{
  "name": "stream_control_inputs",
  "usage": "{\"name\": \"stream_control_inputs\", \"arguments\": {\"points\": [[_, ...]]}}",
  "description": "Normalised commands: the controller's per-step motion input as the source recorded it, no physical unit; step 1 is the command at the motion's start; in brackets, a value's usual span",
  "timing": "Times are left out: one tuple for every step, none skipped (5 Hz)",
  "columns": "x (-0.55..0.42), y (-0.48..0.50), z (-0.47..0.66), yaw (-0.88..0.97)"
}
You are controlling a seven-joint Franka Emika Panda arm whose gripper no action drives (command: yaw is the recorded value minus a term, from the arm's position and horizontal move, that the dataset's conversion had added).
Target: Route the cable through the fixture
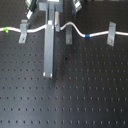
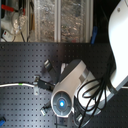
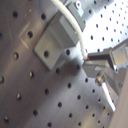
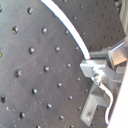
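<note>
The white cable [image 1: 77,30] runs across the board's far side in the first exterior view, with a green marker [image 1: 6,30] at its left end and a blue band [image 1: 87,36] right of the middle. It passes three grey fixture clips, left [image 1: 23,33], middle [image 1: 68,33] and right [image 1: 111,34]. My gripper [image 1: 54,21] is shut on the cable between the left and middle clips and lifts it there. In both wrist views the cable [image 3: 75,27] [image 4: 67,27] runs into the fingertips [image 3: 102,56] [image 4: 97,64] and on past them, beside a clip [image 3: 54,41]. Whether the cable sits inside the middle clip, I cannot tell.
A broad grey bar [image 1: 49,50] reaches from the gripper toward the board's near side. The black perforated board [image 1: 85,90] fills the view. In the second exterior view the white arm [image 2: 75,82] and its black hoses [image 2: 92,97] cover the board's middle; shelves with clutter [image 2: 50,20] stand behind.
</note>
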Motion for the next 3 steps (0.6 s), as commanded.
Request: {"name": "stream_control_inputs", "arguments": {"points": [[0.001, 0.0, 0.04, 0.09], [0.0, 0.0, 0.02, 0.09], [-0.01, 0.002, 0.01, 0.0]]}}
